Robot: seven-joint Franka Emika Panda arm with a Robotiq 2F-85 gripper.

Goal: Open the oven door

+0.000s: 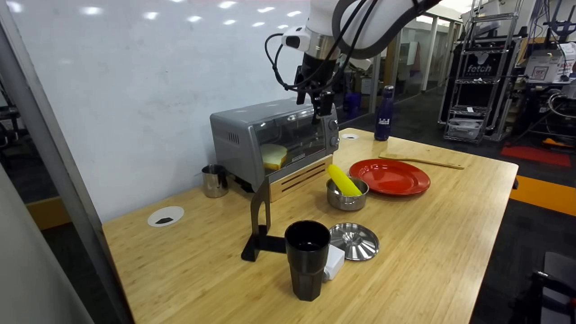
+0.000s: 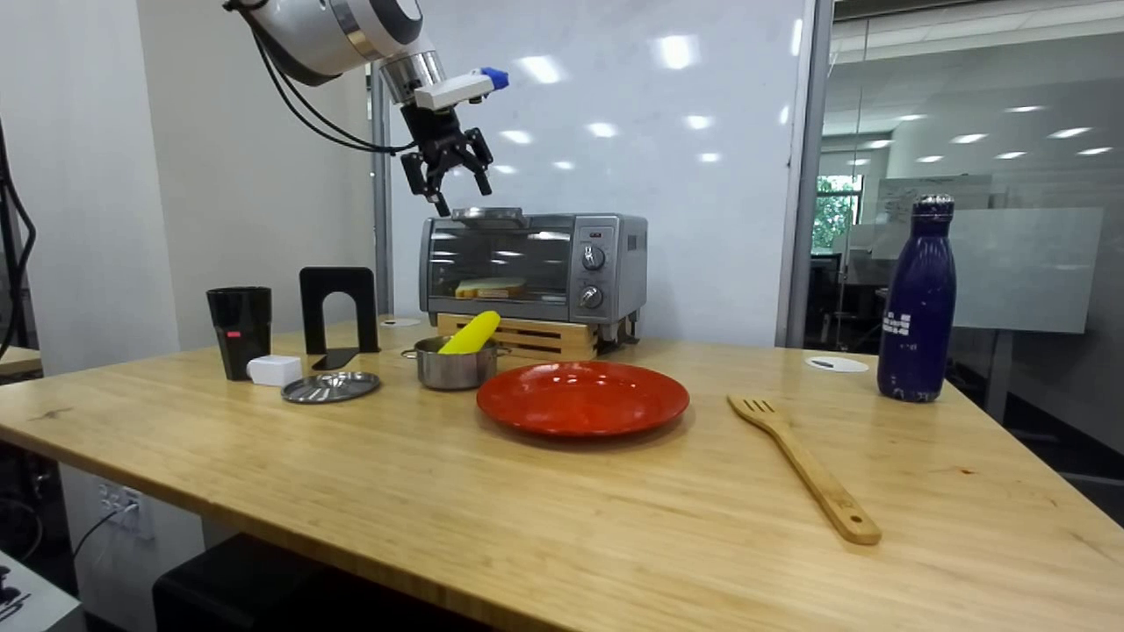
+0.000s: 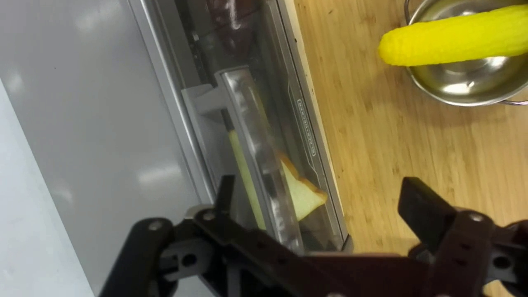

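Note:
The oven point(image 1: 231, 130) is a silver-grey toaster oven against the white wall; it also shows in an exterior view point(image 2: 634, 263) and in the wrist view point(image 3: 103, 103). Its glass oven door point(image 2: 544, 268) is closed in both exterior views, with a slice of bread point(image 2: 490, 287) visible behind it. The door's handle bar point(image 3: 264, 161) runs along the door's top edge. My gripper point(image 2: 464, 198) is open and empty, above the handle and pointing down. In the wrist view its fingers point(image 3: 319, 198) are wide apart, to either side of the handle's lower end, and I see no contact.
In front of the oven stand a steel pot point(image 2: 452, 367) with yellow corn point(image 2: 474, 333) and a red plate point(image 2: 584, 399). A metal cup point(image 1: 215, 182) stands beside the oven. A black bookend point(image 1: 261, 216), black cup point(image 1: 308, 261), lid point(image 1: 355, 240), wooden spatula point(image 2: 812, 474) and blue bottle point(image 2: 920, 303) stand farther off.

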